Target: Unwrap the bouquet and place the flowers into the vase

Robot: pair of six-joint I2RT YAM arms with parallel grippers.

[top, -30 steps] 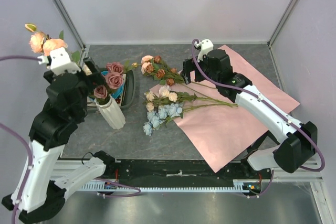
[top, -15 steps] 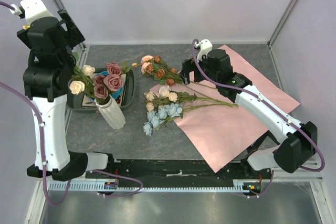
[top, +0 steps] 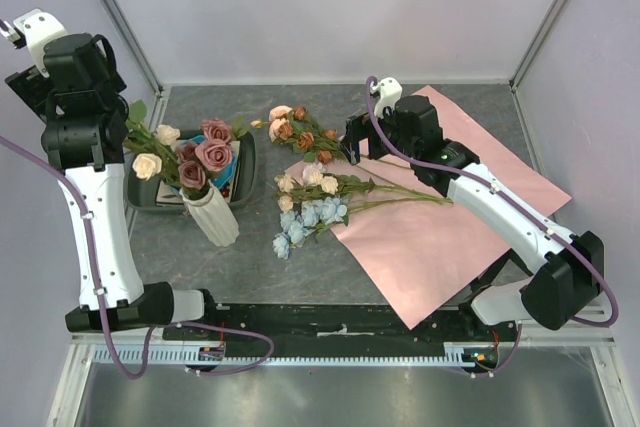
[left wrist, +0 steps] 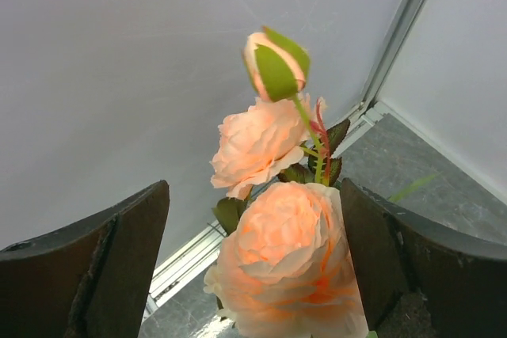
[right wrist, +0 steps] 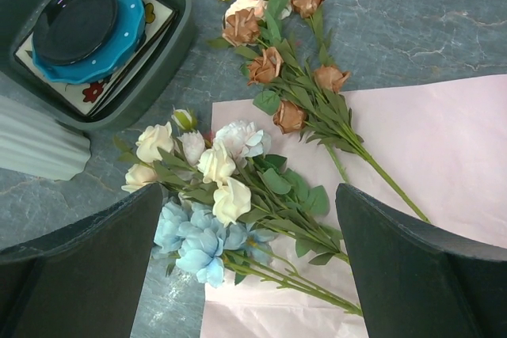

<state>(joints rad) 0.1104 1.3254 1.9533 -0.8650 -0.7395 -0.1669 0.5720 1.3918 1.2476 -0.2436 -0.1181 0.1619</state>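
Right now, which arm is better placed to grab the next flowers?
Right. The open right gripper hangs above the loose flowers by the pink paper; the left gripper is up by the wall, beyond the vase.

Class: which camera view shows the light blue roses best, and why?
The right wrist view: the light blue roses lie close up, petals distinct. The top external view shows them small; the left wrist view not at all.

Vase part-filled, three sprays loose.
I see mauve and cream roses (top: 203, 156) in the white ribbed vase (top: 214, 219); brown spray (top: 303, 135), cream spray (top: 312, 179) and blue spray (top: 305, 215) lie partly on the pink paper (top: 450, 237).
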